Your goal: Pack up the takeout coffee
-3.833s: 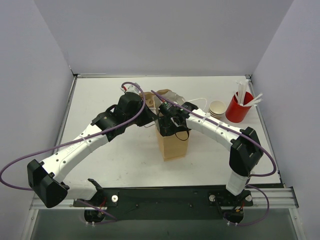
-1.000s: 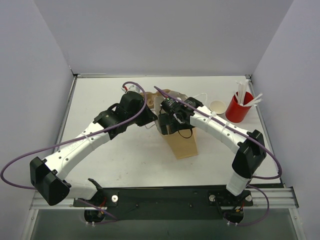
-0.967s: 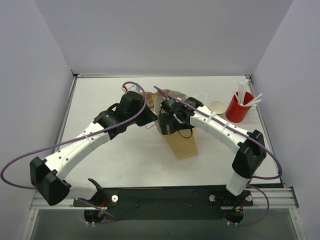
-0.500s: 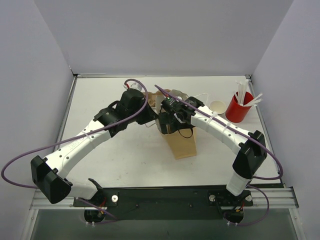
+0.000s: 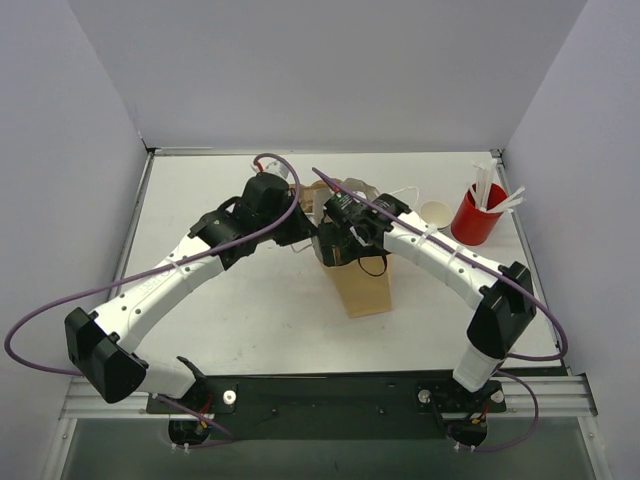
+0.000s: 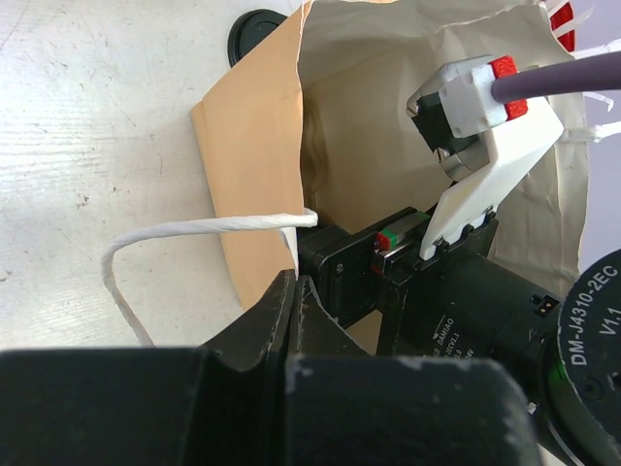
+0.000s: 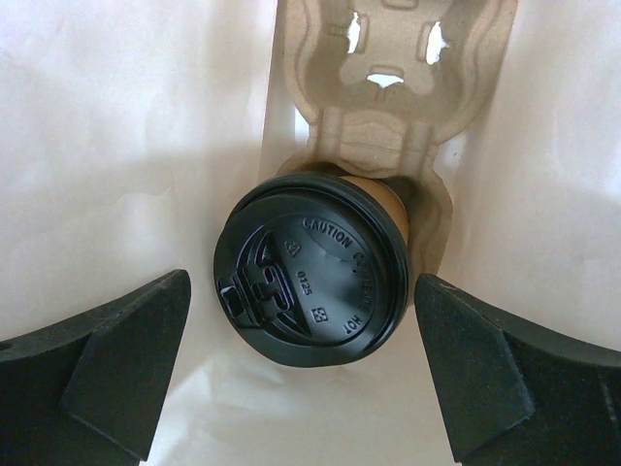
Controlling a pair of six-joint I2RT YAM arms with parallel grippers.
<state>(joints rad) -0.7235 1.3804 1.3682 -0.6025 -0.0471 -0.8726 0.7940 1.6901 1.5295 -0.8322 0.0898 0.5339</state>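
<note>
The takeout coffee (image 7: 315,291), a brown paper cup with a black lid, sits in a moulded pulp carrier (image 7: 393,126) inside the brown paper bag (image 5: 362,285). My right gripper (image 7: 302,286) is down inside the bag, open, with a finger on each side of the lid and a gap on both sides. My left gripper (image 6: 296,283) is shut on the bag's left rim, just below the white paper handle (image 6: 194,231). In the top view the left gripper (image 5: 303,238) is at the bag's mouth, and the right fingers are hidden inside the bag.
A red cup with white straws (image 5: 476,214) stands at the far right, with a stack of pale cream cups (image 5: 435,213) beside it. A loose black lid (image 6: 254,21) lies on the table beyond the bag. The two wrists crowd together at the bag's mouth.
The bag has gone from upright to leaning, its base shifted right. My left arm has moved slightly farther back with the rim. The right gripper stays inside the bag.
</note>
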